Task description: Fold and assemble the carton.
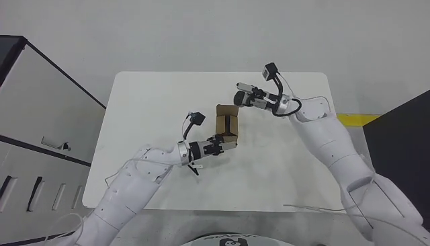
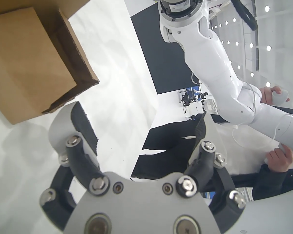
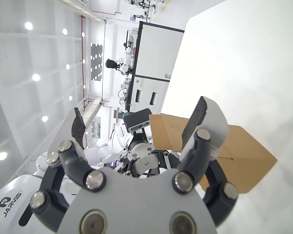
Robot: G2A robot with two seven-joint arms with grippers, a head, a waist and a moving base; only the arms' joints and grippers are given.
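A small brown carton (image 1: 227,121) stands near the middle of the white table (image 1: 289,179), its top open and dark inside, flaps loose. My left gripper (image 1: 230,145) is at the carton's near side, open. In the left wrist view the carton (image 2: 26,62) lies just beyond one finger (image 2: 81,122), and nothing sits between the left gripper (image 2: 141,125) fingers. My right gripper (image 1: 239,99) hovers by the carton's far right corner, open. In the right wrist view the carton (image 3: 246,152) shows behind one finger (image 3: 200,120); the right gripper (image 3: 139,120) holds nothing.
A grey cabinet (image 1: 33,98) stands off the table's left edge and a dark panel (image 1: 403,152) off its right. Bare tabletop surrounds the carton on all sides.
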